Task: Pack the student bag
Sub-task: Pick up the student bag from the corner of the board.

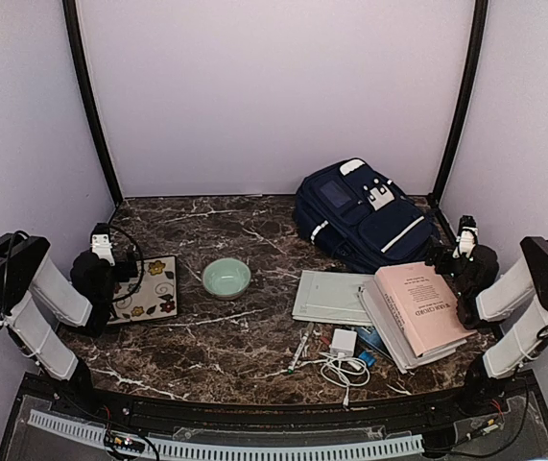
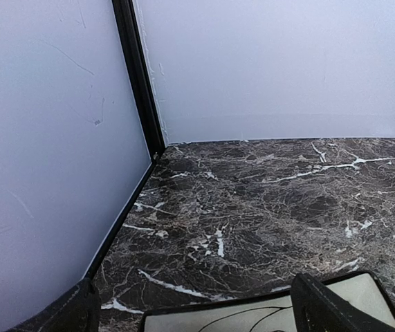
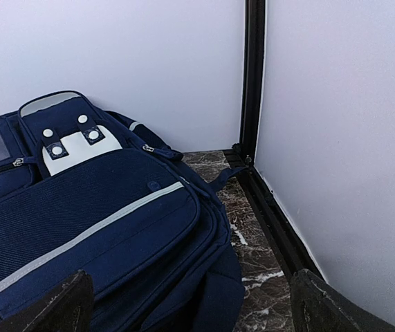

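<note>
While your overhead view alone shows the pink book (image 1: 425,309), the right wrist shows snaps (image 3: 57,149) on the navy backpack (image 3: 93,207); left hand (image 2: 204,311) and right hand (image 3: 190,304) gape, empty.

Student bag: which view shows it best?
Top external: the whole student bag is in frame, unobstructed. Right wrist shows only its front pockets and striped flap, cropped close. Left wrist shows none of it.

Pink book (image 1: 425,309) cover carries printed lines (rotated, too small to read); only the larger title is partly legible.
</note>
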You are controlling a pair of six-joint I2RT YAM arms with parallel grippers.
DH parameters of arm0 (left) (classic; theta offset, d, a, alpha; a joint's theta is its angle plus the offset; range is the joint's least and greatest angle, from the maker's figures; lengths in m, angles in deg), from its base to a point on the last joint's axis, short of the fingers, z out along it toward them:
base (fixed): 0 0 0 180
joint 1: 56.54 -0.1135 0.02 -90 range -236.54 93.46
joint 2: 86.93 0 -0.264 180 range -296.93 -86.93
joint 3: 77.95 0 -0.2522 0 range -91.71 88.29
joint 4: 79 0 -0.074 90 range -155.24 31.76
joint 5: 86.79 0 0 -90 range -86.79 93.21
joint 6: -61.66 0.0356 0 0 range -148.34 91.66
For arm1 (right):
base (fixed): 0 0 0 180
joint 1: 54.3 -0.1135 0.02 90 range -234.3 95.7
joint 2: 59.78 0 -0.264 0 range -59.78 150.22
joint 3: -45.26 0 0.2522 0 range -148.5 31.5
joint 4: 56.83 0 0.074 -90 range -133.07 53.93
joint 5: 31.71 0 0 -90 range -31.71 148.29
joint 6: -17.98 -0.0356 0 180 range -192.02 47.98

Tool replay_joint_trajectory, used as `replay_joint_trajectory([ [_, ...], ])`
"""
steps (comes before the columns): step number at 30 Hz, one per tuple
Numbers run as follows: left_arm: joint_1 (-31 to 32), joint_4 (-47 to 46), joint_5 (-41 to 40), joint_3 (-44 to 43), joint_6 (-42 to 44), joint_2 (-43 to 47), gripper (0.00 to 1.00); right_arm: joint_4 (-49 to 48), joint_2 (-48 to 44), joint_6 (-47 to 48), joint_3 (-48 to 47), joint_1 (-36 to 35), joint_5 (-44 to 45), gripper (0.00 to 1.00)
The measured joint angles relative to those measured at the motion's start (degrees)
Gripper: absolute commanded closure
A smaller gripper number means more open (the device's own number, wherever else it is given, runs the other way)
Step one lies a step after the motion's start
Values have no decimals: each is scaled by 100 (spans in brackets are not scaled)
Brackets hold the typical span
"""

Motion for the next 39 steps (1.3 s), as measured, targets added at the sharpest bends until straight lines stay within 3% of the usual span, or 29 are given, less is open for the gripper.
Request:
replay_joint_trajectory([
  [12,-31,92,37,-28,-22,11,1,66,-31,-20,-7,0,26,0],
  [15,26,420,-72,-48,-7,297,2,1399,-612,-168,-385,11,295,1],
  [19,210,1998,-568,-841,-46,1405,9,3652,-1453,-570,-1917,155,531,3],
  [24,372,3976,2,-2822,-339,2704,12,5742,-1460,-1416,-3633,422,568,4],
  [29,997,5716,1156,-4345,-654,3071,13,7230,-730,-2002,-4015,728,-15,1],
  [34,1569,7108,2308,-4529,-811,2874,13,8026,221,-2345,-4238,774,-634,1],
  [37,1939,7613,2653,-4516,-745,2608,13,8137,898,-2505,-4402,774,-1228,15],
  [39,2083,7733,2848,-4496,-702,2520,13,8061,1329,-2605,-4457,772,-1676,33],
])
